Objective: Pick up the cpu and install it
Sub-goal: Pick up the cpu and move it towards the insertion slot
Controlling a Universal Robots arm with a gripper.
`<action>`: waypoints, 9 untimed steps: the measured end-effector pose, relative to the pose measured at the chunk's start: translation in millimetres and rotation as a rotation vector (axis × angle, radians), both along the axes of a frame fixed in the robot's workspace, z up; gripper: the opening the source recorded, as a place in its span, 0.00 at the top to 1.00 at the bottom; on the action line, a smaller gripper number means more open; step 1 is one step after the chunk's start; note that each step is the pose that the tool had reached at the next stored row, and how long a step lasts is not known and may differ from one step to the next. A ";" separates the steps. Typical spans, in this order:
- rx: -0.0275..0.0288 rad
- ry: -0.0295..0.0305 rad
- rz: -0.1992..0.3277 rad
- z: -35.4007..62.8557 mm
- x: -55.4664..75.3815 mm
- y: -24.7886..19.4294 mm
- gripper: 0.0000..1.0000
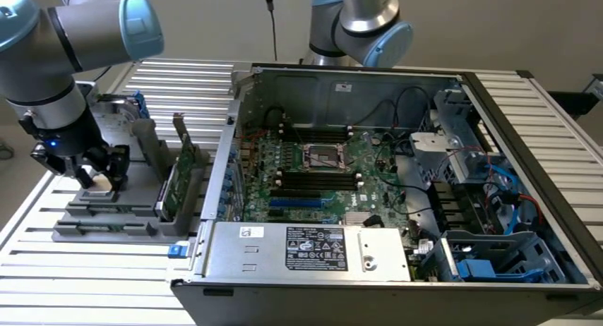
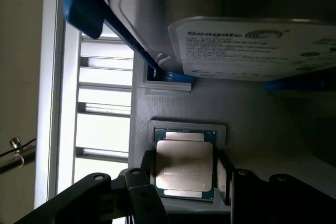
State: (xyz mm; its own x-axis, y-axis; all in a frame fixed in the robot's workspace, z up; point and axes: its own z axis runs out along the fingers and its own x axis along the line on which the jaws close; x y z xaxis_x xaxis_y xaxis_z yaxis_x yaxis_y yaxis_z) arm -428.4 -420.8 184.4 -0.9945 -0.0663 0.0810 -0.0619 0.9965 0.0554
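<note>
A: Where's the gripper (image 1: 92, 176) right now?
B: Down at the grey holder (image 1: 104, 227) on the slatted table (image 1: 75, 284), at the exterior view's left of the open PC case (image 1: 443, 79).
A: Jaws?
B: Spread. Wrist view has one of the fingers (image 2: 148, 167) on each side of the cpu (image 2: 184, 162), just beside its edges. Can't tell if they touch it.
A: Cpu lifted?
B: No. It lies flat in its square recess in the holder, metal top facing the camera.
A: Neighbours?
B: The hard drive (image 2: 247, 40) with its blue bracket (image 2: 79, 3) sits in the next slot, near the chip.
A: Socket?
B: The socket (image 1: 323, 157) is mid-motherboard (image 1: 311, 192) inside the case, metal frame, dark centre, well apart from the gripper.
</note>
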 end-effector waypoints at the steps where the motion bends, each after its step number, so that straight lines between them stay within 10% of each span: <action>1: -0.0002 0.0000 0.000 -0.2 0.0 0.0 0.45; 9: -0.0003 -0.0005 0.000 -0.8 0.0 0.1 0.45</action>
